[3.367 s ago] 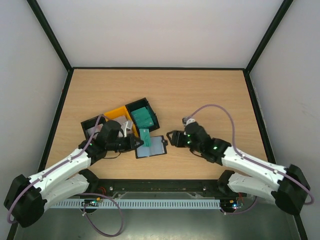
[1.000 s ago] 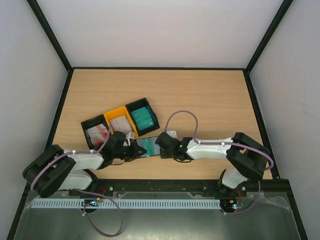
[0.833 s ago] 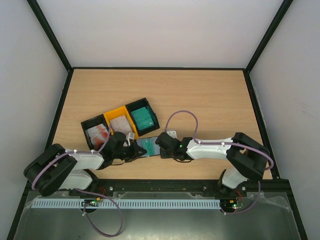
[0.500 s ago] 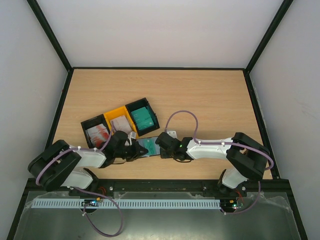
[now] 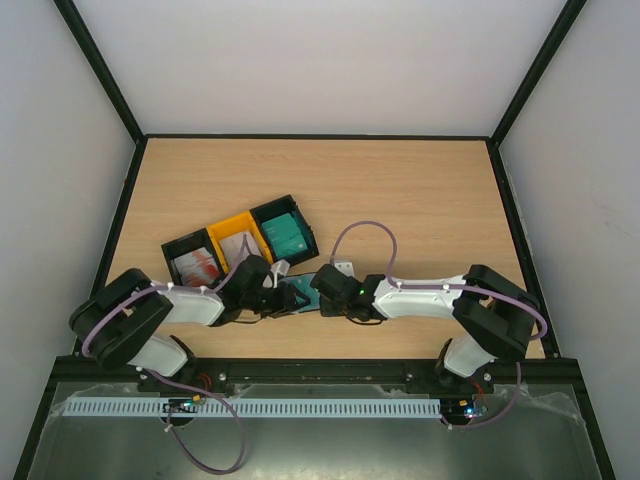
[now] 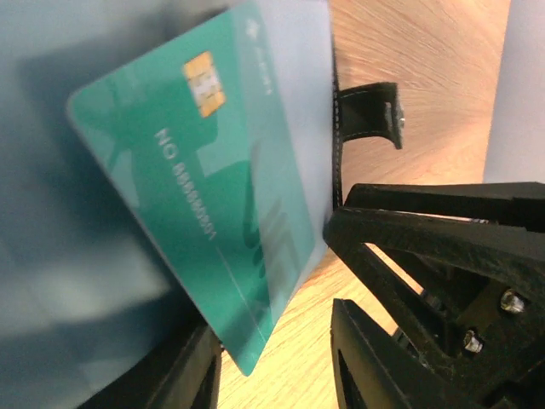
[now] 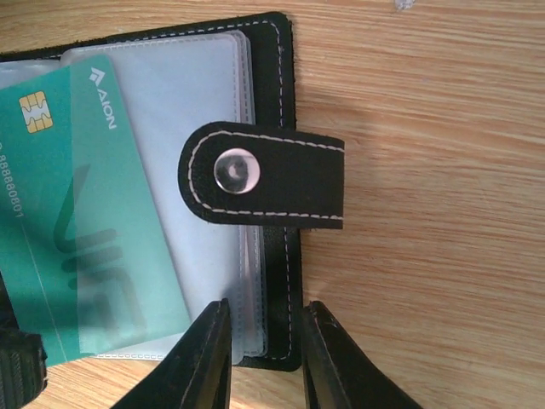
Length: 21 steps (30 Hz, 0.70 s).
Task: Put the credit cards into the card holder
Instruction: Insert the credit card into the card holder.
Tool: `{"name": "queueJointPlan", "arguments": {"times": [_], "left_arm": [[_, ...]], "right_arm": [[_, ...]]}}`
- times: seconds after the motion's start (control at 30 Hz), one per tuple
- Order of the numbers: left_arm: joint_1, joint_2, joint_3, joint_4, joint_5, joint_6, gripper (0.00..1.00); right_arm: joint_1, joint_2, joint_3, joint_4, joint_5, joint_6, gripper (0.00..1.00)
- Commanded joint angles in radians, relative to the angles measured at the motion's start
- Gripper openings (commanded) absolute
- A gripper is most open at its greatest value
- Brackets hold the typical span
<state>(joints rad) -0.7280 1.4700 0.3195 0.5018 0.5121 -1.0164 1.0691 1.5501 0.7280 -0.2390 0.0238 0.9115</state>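
Where white walls [image 5: 320,60] close the cell on three sides, a wooden table [image 5: 420,200] fills the floor, its grain bare toward the back and the right. Both arms lie low along the near edge. The left arm [image 5: 185,305] reaches in from the left and the right arm [image 5: 430,297] from the right, so their wrists meet near the middle front.

Just behind the left wrist stands a slanted row of three trays. A black tray [image 5: 185,238] holds a red-and-white card [image 5: 198,266], a yellow tray [image 5: 230,222] holds a whitish card [image 5: 240,247], and a second black tray [image 5: 272,205] holds teal cards [image 5: 287,233].

In front of that row, between the two wrists, the card holder [image 7: 274,102] lies open and flat on the wood. The right gripper [image 7: 266,324] stands over its near right corner with its fingers a little apart. The stitched black border shows in the gap between them, and I cannot tell whether they press down on it.

The left gripper [image 6: 272,349] has its jaws parted on either side of the near corner of a teal card [image 6: 204,213], with bare wood showing between that corner and one finger. This card lies tilted on the holder, partly slid under a clear pocket [image 7: 204,102], with its chip [image 6: 204,81] end outside the pocket.

A strap [image 7: 289,183] crosses the holder's right border, its rounded end resting on the pocket and carrying a metal stud [image 7: 232,170].
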Motion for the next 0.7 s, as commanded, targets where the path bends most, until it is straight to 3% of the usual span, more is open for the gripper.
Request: {"name": "queueJointPlan", "arguments": {"times": [0.0,0.23,0.5,0.67], "left_arm": [[-0.029,-0.055,0.030,-0.175,-0.075,0.060,0.45],[-0.048,-0.191,0.043,-0.346,-0.163,0.053,0.69],[-0.052,-0.253,0.058,-0.409,-0.229,0.015,0.70],[-0.053,-0.255,0.077,-0.427,-0.272,0.008,0.69]], "right_arm": [[-0.006,-0.020,-0.017,-0.077,0.070,0.024,0.22],[-0.005,-0.056,-0.036,-0.062,0.073,0.026,0.23],[-0.005,-0.098,-0.067,0.009,0.046,0.031,0.23],[-0.006,-0.181,-0.102,0.070,0.037,0.055,0.31]]}}
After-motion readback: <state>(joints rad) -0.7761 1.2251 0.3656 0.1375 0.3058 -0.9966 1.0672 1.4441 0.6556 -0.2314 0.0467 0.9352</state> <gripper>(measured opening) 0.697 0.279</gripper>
